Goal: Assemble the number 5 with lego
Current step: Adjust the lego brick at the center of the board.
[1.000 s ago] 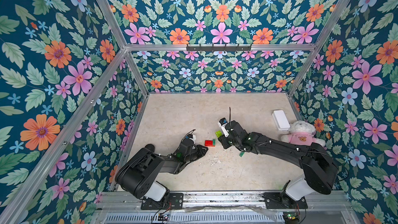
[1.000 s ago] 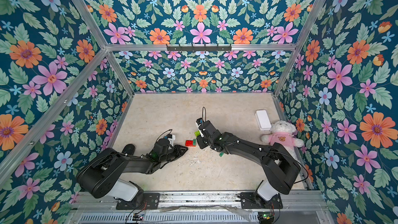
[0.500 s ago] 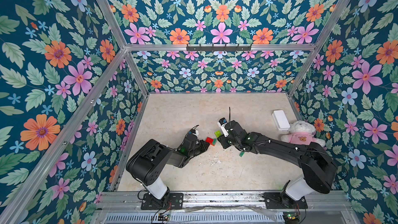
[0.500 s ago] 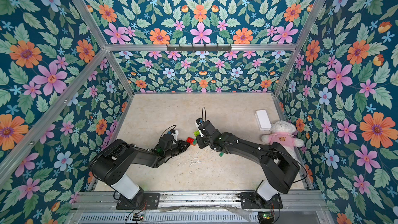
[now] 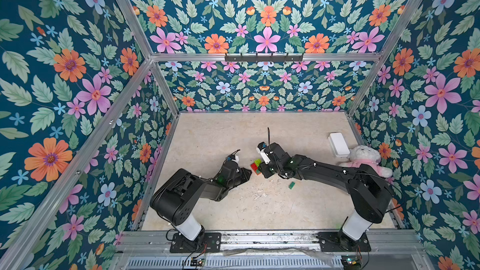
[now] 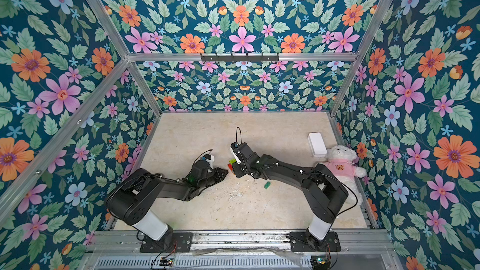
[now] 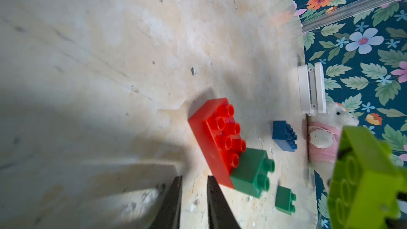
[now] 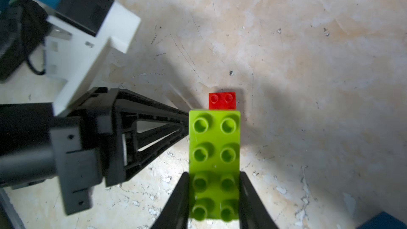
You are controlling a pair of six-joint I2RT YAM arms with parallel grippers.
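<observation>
You are clasping the lime-green rectangular studded plastic brick (image 8: 214, 146) in your right gripper (image 8: 213, 174), lifted near the red studded plastic brick (image 7: 211, 137) lying on the beige table (image 7: 110, 62); your left gripper (image 7: 194, 177) is resting clenched, empty, beside it.

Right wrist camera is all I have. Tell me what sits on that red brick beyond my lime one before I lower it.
Observer: A small dark-green brick sits on one end of the red brick; its other studs are bare.
Operator: Locate the second small green one.
Observer: The loose dark-green brick lies alone on the table, apart from the red brick.
Operator: Report the blue one.
Observer: The blue brick lies by itself, studs up, joined to nothing.
</observation>
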